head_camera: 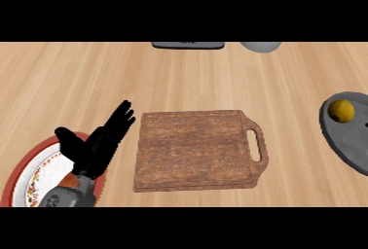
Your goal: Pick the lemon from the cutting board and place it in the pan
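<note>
On my feed, the left hand rests open, fingers straight, over a red-rimmed plate. At centre lies the brown cutting board. Far right, the small, rounded yellow lemon sits inside the grey pan.

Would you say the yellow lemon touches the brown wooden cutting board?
Apart: head view shows the yellow lemon in the grey pan, away from the wooden cutting board.

Wooden counter carries cutting board centre, pan right, plate left.
</note>
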`<state>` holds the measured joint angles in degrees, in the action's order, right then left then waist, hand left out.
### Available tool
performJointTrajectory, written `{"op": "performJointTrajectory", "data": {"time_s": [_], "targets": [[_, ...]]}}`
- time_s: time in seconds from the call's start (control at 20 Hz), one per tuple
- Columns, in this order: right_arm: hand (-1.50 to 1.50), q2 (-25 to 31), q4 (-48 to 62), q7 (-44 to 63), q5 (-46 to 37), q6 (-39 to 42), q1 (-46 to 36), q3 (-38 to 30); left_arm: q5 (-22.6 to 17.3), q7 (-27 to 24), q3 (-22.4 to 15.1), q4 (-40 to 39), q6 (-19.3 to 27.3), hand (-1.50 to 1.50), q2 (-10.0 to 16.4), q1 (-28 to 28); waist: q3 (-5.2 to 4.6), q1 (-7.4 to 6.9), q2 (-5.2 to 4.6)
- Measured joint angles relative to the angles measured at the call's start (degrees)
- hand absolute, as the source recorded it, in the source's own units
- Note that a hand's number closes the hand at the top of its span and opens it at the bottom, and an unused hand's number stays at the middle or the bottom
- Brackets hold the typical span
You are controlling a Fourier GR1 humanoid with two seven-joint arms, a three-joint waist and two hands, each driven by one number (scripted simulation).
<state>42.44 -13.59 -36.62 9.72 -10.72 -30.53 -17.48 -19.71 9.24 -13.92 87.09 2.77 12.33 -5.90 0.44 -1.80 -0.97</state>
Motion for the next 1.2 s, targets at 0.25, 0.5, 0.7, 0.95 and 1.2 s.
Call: {"op": "performJointTrajectory", "data": {"time_s": [0.25,0.5,0.7,0.95,1.2], "targets": [[-1.50,3.46,2.93,-2.35,1.70,12.29,2.61,-1.87,-0.26,-0.14,0.76,-1.34,-0.58,0.00,-0.35,-0.96,-0.02,0.28,0.01],[-1.50,6.56,4.58,-6.82,2.23,23.23,6.88,-2.71,-0.50,1.48,1.27,0.36,-0.51,0.00,0.16,-0.63,0.02,0.35,0.18],[-1.50,7.89,5.37,-10.06,2.13,29.27,10.67,-2.90,-0.11,0.98,1.35,0.80,-0.80,0.00,0.15,0.36,-0.01,0.60,0.31],[-1.50,9.58,5.15,-11.03,1.99,31.56,13.98,-3.19,0.51,0.63,1.00,0.82,-0.57,0.00,-0.75,1.10,0.00,0.83,0.42],[-1.50,10.38,4.31,-11.35,1.49,32.65,16.29,-3.00,0.92,-0.13,1.27,0.35,-1.24,0.00,-0.82,1.67,-0.05,1.04,0.55]]}}
